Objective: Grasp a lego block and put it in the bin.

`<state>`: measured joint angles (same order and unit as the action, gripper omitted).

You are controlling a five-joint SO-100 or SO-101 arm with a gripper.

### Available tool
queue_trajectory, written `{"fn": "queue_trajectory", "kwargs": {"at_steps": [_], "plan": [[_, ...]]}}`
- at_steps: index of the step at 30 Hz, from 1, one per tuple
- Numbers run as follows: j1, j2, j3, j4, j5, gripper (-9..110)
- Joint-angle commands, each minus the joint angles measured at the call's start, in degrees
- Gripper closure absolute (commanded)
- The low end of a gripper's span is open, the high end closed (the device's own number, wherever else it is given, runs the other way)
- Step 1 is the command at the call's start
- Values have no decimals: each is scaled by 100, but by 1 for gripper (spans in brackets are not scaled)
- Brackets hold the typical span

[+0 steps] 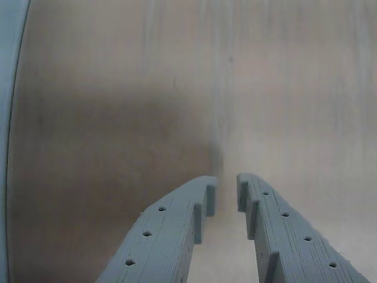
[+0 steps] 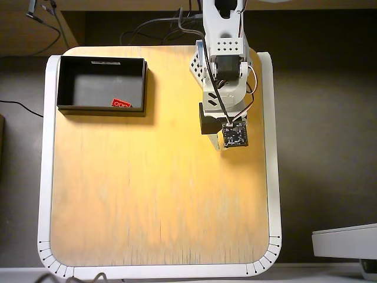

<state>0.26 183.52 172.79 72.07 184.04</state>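
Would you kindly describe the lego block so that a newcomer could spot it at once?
In the overhead view, start at the wooden table and look to its upper left corner, where the black bin sits. The lego block lies on the bin's grey floor against the lower wall, right of centre. It is the only bright red thing in the scene.

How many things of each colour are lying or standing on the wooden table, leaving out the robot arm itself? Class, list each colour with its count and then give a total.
Red: 1, the small red plastic lego block, lying inside the bin near its lower wall in the overhead view.
Black: 1, the shallow rectangular black bin at the table's upper left corner.
Total: 2
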Motion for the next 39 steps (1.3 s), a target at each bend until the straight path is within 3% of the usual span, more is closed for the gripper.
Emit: {"fn": "queue_trajectory", "kwargs": {"at_steps": [1, 26, 39], "plan": [[-79, 536, 896, -132, -18, 101], [-457, 545, 905, 738, -1222, 101], [-457, 545, 905, 738, -1134, 101]]}}
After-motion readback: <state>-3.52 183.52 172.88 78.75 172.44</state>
